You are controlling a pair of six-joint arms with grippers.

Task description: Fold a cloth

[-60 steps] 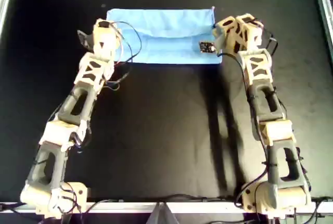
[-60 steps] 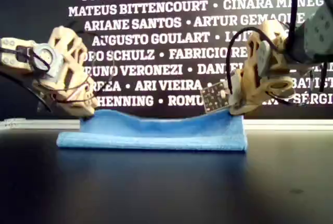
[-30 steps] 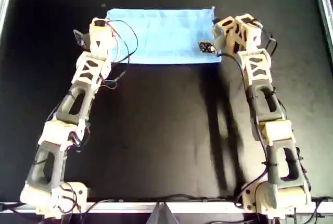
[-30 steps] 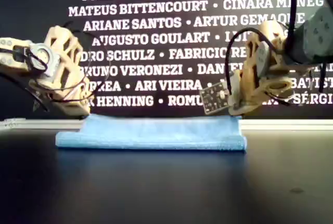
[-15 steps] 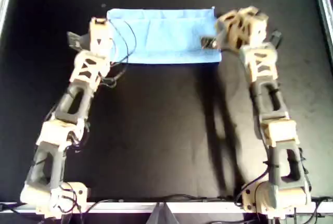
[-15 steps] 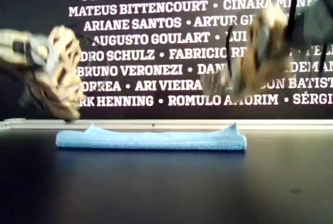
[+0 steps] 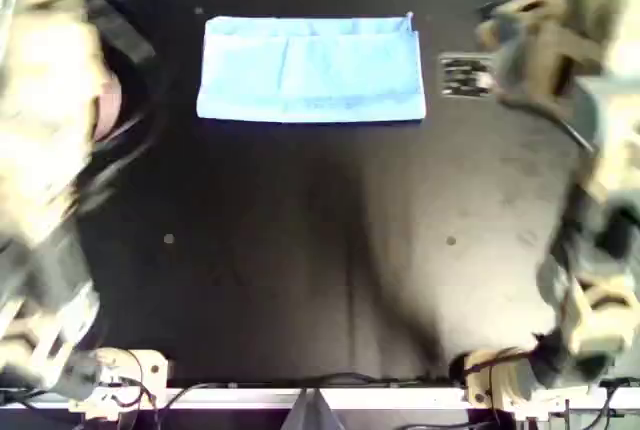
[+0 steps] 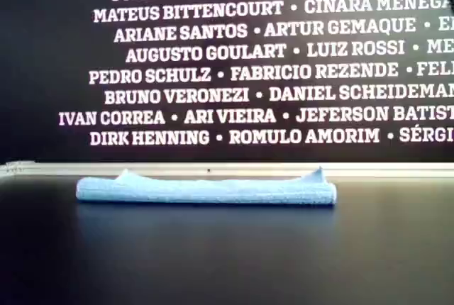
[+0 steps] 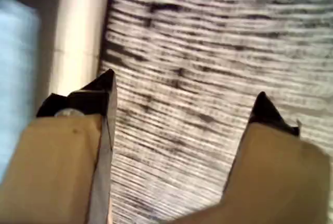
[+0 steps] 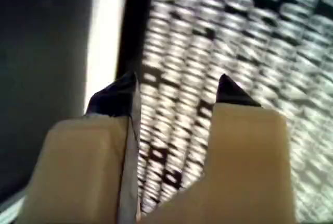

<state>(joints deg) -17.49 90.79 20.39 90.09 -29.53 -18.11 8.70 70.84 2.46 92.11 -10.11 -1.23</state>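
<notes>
One soft, flat, light-blue rectangular cloth [image 7: 311,69]

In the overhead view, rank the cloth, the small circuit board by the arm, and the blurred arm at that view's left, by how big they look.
1. Blurred arm, though nearer the camera, so unsure.
2. Cloth.
3. Circuit board.

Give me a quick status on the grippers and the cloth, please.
Left gripper open, empty. Right gripper open, empty. Cloth folded into a flat strip on the table, both arms off it. Nothing in the way.
</notes>
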